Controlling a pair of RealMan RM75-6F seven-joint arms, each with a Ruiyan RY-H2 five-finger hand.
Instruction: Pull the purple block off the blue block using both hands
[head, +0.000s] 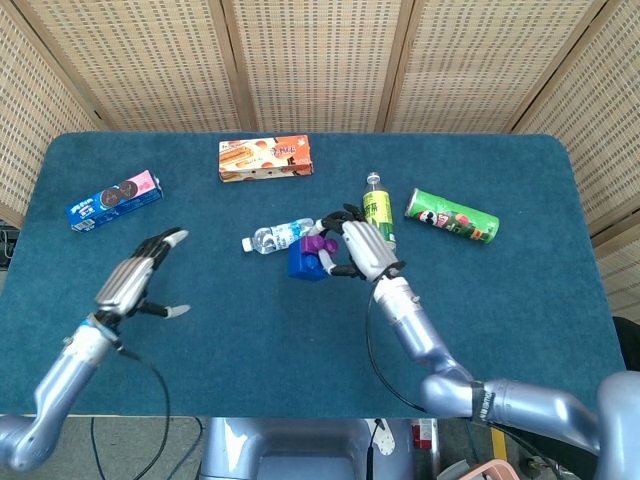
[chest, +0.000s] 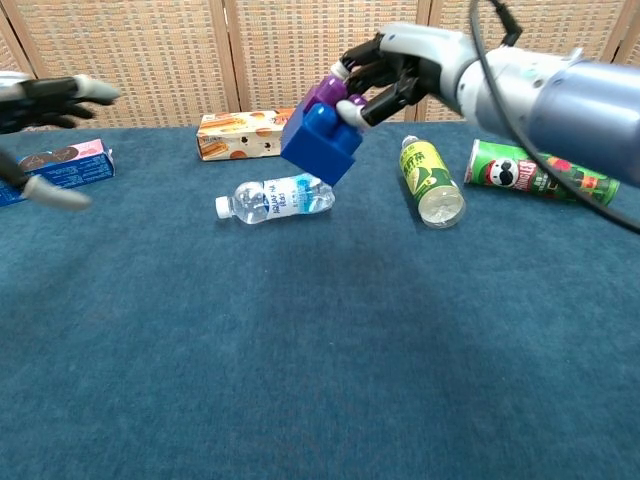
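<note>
My right hand (head: 362, 250) (chest: 400, 68) holds the joined blocks in the air above the table's middle. Its fingers pinch the small purple block (head: 318, 244) (chest: 325, 93), and the larger blue block (head: 305, 264) (chest: 320, 143) hangs tilted from it, to the left. My left hand (head: 140, 280) (chest: 45, 105) is raised over the left side of the table, fingers spread and holding nothing, well apart from the blocks.
On the blue tablecloth lie a small water bottle (head: 279, 237) (chest: 275, 197), a green drink bottle (head: 377, 212) (chest: 430, 180), a green chip can (head: 452, 217) (chest: 540, 175), an orange biscuit box (head: 265, 158) (chest: 260, 133) and a blue cookie pack (head: 114, 200) (chest: 55, 170).
</note>
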